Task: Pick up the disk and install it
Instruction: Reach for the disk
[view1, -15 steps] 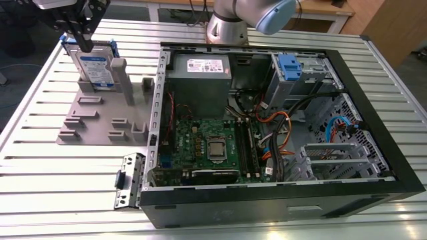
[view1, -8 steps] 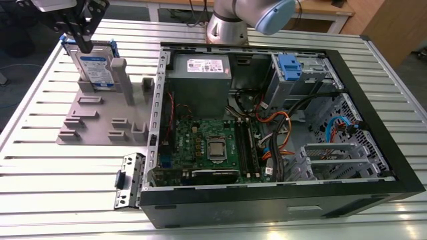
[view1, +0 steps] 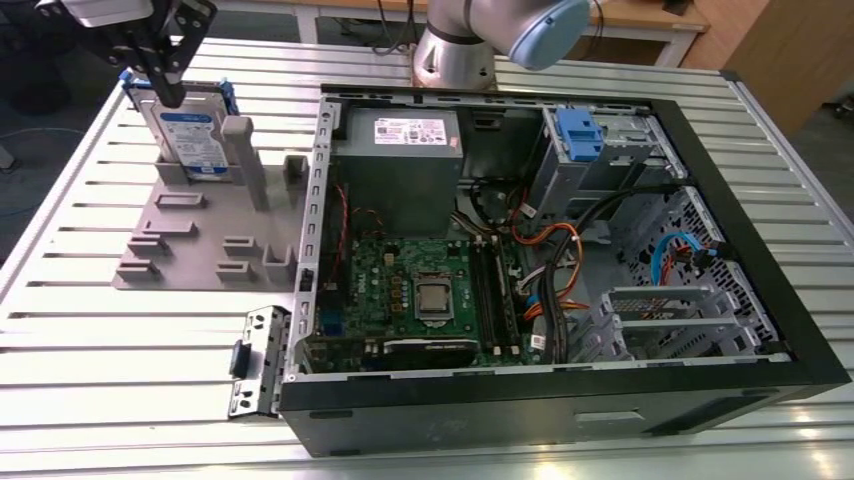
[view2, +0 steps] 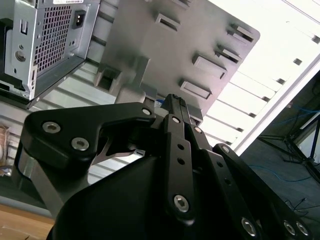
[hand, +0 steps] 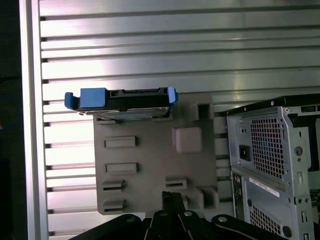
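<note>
The disk (view1: 191, 135), a silver drive with a white-and-blue label and blue rails, stands on edge in a slot at the far end of a grey holder plate (view1: 200, 235), on the exterior view's left. In the first wrist view the disk (hand: 122, 100) shows edge-on at the rim of the holder plate (hand: 150, 165). My gripper (view1: 171, 95) hangs above the disk's top edge, its black fingers closed together with nothing between them. Both wrist views show the fingertips (view2: 173, 98) (hand: 172, 196) meeting, apart from the disk.
An open computer case (view1: 747, 230) lies on the slatted metal table (view1: 80, 300), at the exterior view's right of the holder. Inside are a grey power supply (view1: 400, 160), a motherboard (view1: 414, 290), cables and a metal drive cage with a blue bracket (view1: 577, 130).
</note>
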